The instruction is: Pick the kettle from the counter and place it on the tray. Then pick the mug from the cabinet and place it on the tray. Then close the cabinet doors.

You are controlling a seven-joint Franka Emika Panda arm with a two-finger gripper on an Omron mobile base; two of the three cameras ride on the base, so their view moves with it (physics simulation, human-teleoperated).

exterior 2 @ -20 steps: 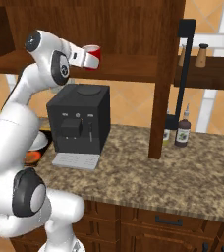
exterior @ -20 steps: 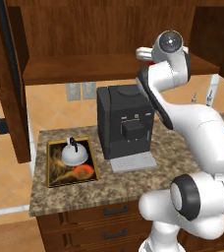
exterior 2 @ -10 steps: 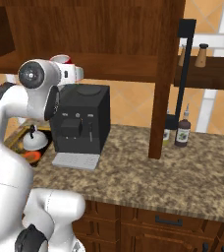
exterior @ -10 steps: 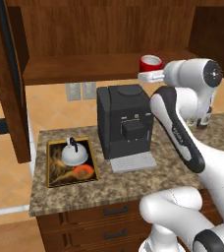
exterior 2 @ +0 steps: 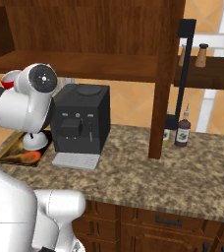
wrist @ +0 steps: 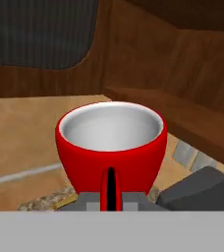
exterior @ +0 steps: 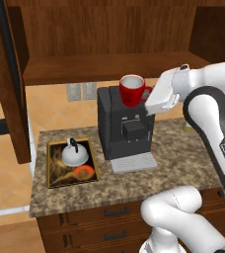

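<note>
The red mug (exterior: 131,90) hangs upright in the air in front and to the left of the black coffee machine (exterior: 124,129), with my gripper (exterior: 150,97) shut on its handle side. In the hand view the mug (wrist: 111,145) sits close ahead, its handle between my fingers (wrist: 88,201). In the right base view my arm hides most of the mug (exterior 2: 8,81). The silver kettle (exterior: 74,155) stands on the gold-rimmed tray (exterior: 54,177) at the left end of the granite counter (exterior: 183,159). The cabinet (exterior: 99,68) stands open, its left door (exterior: 9,79) swung out.
The coffee machine (exterior 2: 82,120) stands right of the tray (exterior 2: 6,156). The right cabinet door (exterior 2: 167,74) with its black bar handle (exterior 2: 183,69) juts over the counter, dark bottles (exterior 2: 182,133) behind it. Two shakers (exterior 2: 200,55) sit on a shelf further right.
My arm has swung left out of the cabinet with the mug, carrying it from the shelf above the coffee machine to the front and left of the machine. The kettle and tray have not moved.
</note>
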